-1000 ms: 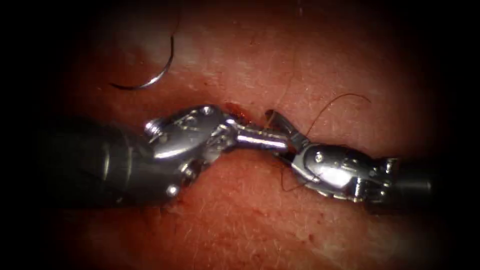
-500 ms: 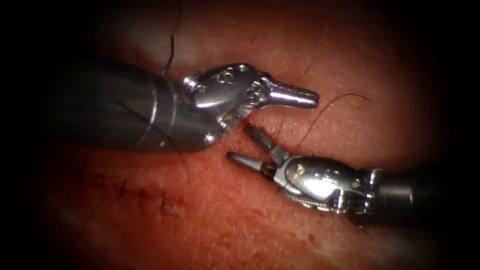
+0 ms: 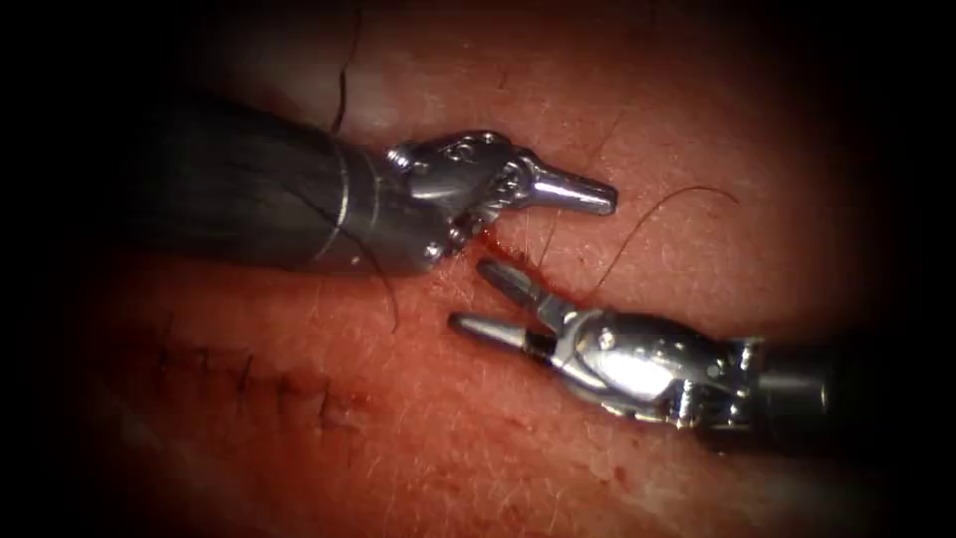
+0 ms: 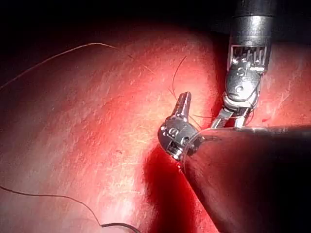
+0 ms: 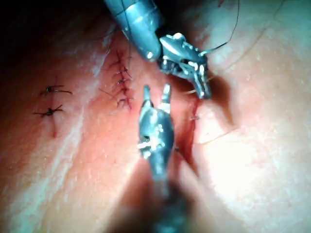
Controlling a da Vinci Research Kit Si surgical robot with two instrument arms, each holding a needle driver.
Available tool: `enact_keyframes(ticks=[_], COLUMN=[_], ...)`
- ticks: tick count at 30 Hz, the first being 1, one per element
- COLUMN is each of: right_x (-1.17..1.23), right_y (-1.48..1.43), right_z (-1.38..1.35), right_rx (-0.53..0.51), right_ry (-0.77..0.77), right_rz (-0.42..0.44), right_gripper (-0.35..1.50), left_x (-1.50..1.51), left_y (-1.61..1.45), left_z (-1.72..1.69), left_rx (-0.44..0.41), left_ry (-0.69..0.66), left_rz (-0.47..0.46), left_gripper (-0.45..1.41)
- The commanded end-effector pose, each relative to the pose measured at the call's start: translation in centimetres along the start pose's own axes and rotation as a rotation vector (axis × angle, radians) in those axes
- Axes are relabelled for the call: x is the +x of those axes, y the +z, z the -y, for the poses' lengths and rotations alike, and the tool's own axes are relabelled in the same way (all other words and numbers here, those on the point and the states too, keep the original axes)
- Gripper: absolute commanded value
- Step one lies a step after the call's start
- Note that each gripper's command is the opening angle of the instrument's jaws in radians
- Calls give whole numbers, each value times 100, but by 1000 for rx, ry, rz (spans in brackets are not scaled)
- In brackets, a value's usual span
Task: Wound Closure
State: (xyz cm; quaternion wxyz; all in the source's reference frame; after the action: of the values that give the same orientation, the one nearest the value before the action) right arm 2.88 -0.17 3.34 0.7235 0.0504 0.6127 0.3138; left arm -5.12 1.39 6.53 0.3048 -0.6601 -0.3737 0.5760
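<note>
Over the cut (image 3: 518, 261), both tools hang free of needle and thread.
Soft, slippery tissue (image 3: 597, 130) would tear if pinched at the edge; loose thread (image 3: 657, 214) is fine and limp. Left tool (image 3: 578, 191) has its jaws closed, empty; right tool (image 3: 480, 296) spreads its jaws wide, holding nothing.

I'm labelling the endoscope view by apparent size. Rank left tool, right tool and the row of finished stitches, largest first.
1. Left tool, shaft included, jaws shut, empty.
2. Right tool, jaws open, empty.
3. Row of finished stitches.
</note>
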Motion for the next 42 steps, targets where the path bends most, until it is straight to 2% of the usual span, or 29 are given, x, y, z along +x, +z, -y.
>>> enact_keyframes(ticks=[1,10,13,21,23,26,33,38,42], right_x=[-4,16,18,17,12,9,-4,-16,-34], right_y=[5,-2,-8,-22,-30,-38,-81,-93,-95], right_z=[6,7,4,-7,-13,-17,-39,-43,-46], right_rx=[-1,7,-21,-119,-180,-208,-318,-380,-441], right_ry=[11,35,40,47,95,156,254,304,377], right_rz=[-23,-114,-148,-161,-157,-161,-158,-116,-88], right_gripper=[34,34,32,32,32,29,26,26,26], left_x=[-11,-32,-43,-65,-69,-72,-78,-82,-77], left_y=[5,-2,-24,-37,-35,-32,-20,-17,3], left_z=[4,13,12,-7,-15,-20,-29,-34,-35], left_rx=[-7,-14,11,24,29,34,49,46,42], left_ry=[-3,2,12,23,24,24,27,28,24], left_rz=[3,-6,-31,-50,-55,-57,-69,-68,-71], left_gripper=[-45,-45,-45,-45,-45,-45,-45,-45,-45])
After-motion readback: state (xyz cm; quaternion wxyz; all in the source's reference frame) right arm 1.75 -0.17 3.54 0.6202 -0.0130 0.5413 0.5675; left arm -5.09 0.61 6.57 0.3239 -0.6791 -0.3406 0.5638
